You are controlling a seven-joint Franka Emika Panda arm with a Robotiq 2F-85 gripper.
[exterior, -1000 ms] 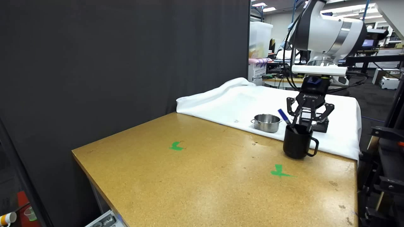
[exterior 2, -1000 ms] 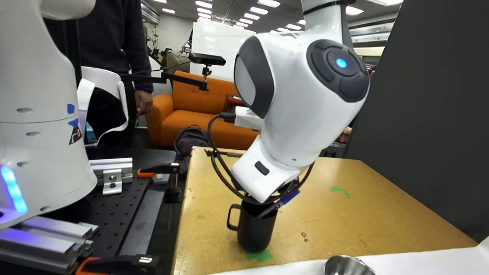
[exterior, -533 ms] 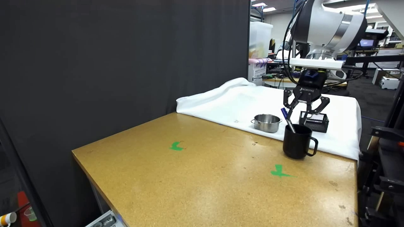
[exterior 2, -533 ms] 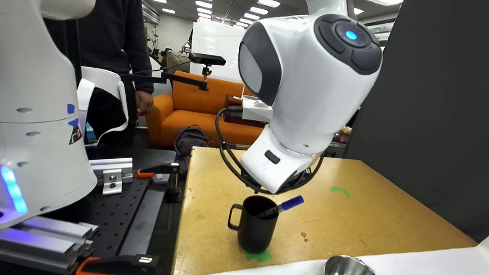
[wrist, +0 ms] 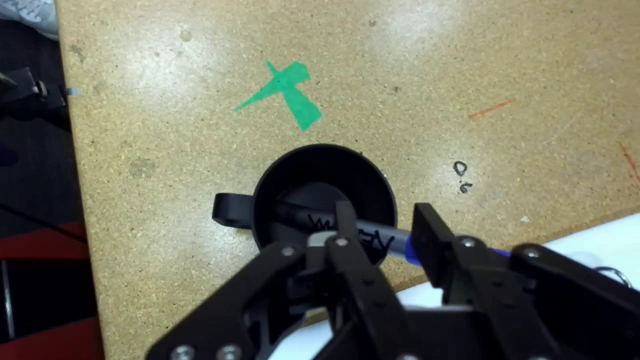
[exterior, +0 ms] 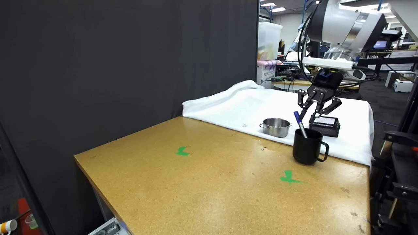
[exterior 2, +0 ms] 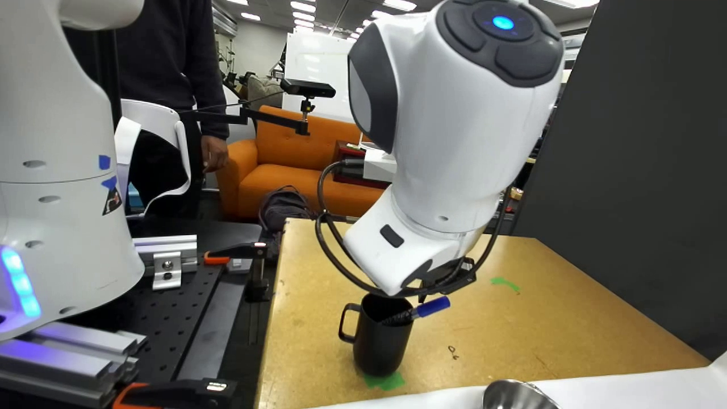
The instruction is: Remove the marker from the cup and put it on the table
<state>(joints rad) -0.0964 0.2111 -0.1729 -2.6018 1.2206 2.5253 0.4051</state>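
The black cup (exterior: 305, 150) stands upright on the brown table (exterior: 212, 176); it also shows in an exterior view (exterior 2: 381, 346) and the wrist view (wrist: 370, 187). The marker (exterior: 300, 124), grey with a blue cap, leans in the cup, its cap end above the rim on the side opposite the handle; it also shows in an exterior view (exterior 2: 433, 307) and the wrist view (wrist: 385, 237). My gripper (exterior: 307, 118) is open, tilted and above the cup. In the wrist view its fingers (wrist: 385, 215) overlap the marker, without visible contact. The white wrist hides most of it in an exterior view.
A shiny metal bowl (exterior: 276, 128) and a black mesh box (exterior: 325, 126) stand on the white cloth (exterior: 241, 104) behind the cup. Green tape (exterior: 289, 177) marks the table near the cup. A dark curtain (exterior: 130, 65) borders the table.
My gripper has risen from the cup's mouth to above it, and the hand has tilted. The marker has swung a little more upright in the cup. The cup stays in place.
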